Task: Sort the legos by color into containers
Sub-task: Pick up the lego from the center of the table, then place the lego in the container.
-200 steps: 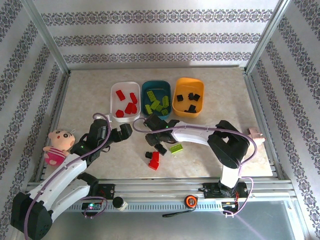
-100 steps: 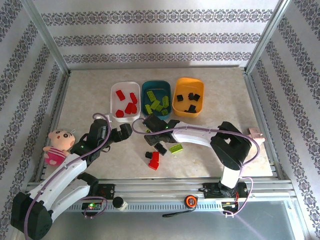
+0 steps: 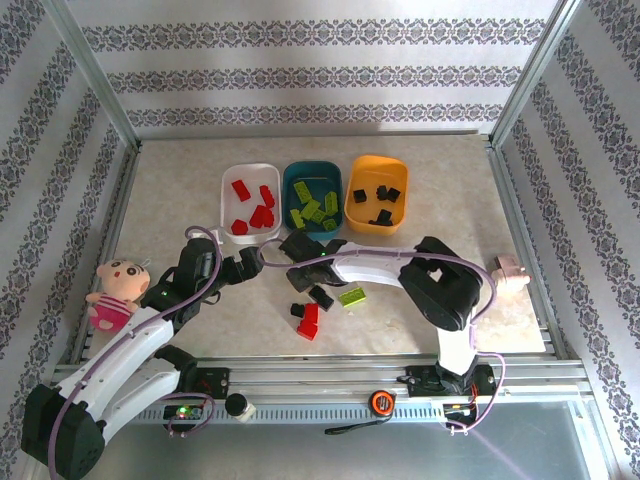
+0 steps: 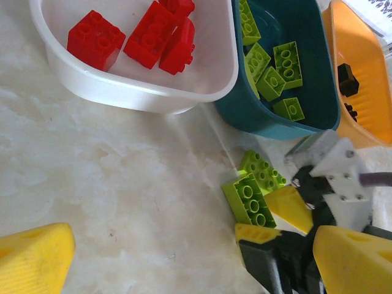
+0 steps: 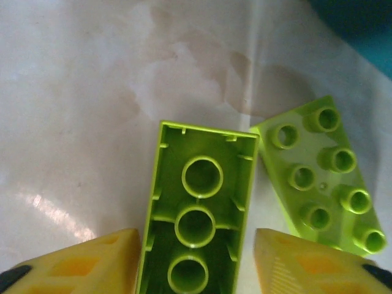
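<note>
On the near rail, between the two arm bases, lies an orange tape measure (image 3: 381, 402). At the left edge of the worktop (image 3: 180, 190) sits a pink plush doll (image 3: 115, 292). A little farther in, a loose cluster lies on the open surface: a red brick (image 3: 308, 320) just beside a black brick (image 3: 297, 309), another black brick (image 3: 322, 297) just beyond them, and a loose lime brick (image 3: 352, 296) to the right. Farther and to the left hangs the left claw (image 3: 248, 263), released, its yellow fingers (image 4: 30, 260) spread wide with nothing between them. The right claw (image 3: 297, 247) reaches across toward it, low over the worktop and just short of the teal tub (image 4: 306, 37). Its fingers (image 5: 79, 263) flank an upturned lime brick (image 5: 196, 214) that lies hollow side up. They stand close to both of its long sides, but I cannot tell whether they actually pinch it. A second lime brick (image 5: 321, 177), studs up and slightly angled, lies just beside the upturned one. Beyond stand the three tubs in a row. The white tub (image 4: 122, 92) on the left holds red legos (image 3: 255, 212), the teal tub in the middle holds lime legos (image 3: 312, 210), and the orange tub (image 4: 367, 67) on the right holds black legos (image 3: 378, 200).
</note>
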You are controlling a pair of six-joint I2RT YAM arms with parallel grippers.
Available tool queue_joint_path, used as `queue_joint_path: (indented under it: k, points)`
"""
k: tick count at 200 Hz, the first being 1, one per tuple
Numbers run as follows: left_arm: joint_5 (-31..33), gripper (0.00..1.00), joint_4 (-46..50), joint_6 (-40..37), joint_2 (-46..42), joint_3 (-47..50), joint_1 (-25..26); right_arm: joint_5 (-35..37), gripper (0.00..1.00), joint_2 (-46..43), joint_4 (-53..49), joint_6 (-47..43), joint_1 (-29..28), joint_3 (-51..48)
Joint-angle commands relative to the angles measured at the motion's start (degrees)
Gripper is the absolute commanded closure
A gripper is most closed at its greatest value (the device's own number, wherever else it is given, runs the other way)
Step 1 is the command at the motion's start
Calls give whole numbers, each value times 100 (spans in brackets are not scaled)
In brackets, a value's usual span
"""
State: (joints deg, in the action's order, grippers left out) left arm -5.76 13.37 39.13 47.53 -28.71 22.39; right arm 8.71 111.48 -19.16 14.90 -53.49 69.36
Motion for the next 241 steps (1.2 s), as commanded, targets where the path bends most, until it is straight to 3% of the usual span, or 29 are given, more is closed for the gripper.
queue_joint_path:
  k: [1,42,87,164,185,212,241]
  points:
    - [49,0,114,50,-15,63,6,179,54,104,-90,33,-29,183]
    - [40,0,122,24,-13,39,3,20,74,-522,265,-78,-22,-93]
    - [16,0,50,-4,-32,54,2,-284,78,-1400,614,-168,277,-70]
    - [-226,0,-89,134,-18,179,4,-327,75,-30,253,178,1309,1647]
    - [-277,0,-132,227,-24,269,2,-356,68,282,238,409,1555,2004]
    - [-328,0,-167,283,-33,365,10,-412,40,515,147,410,1729,2378]
    - [-339,0,-241,297,-58,462,7,-429,35,84,202,321,1729,2081]
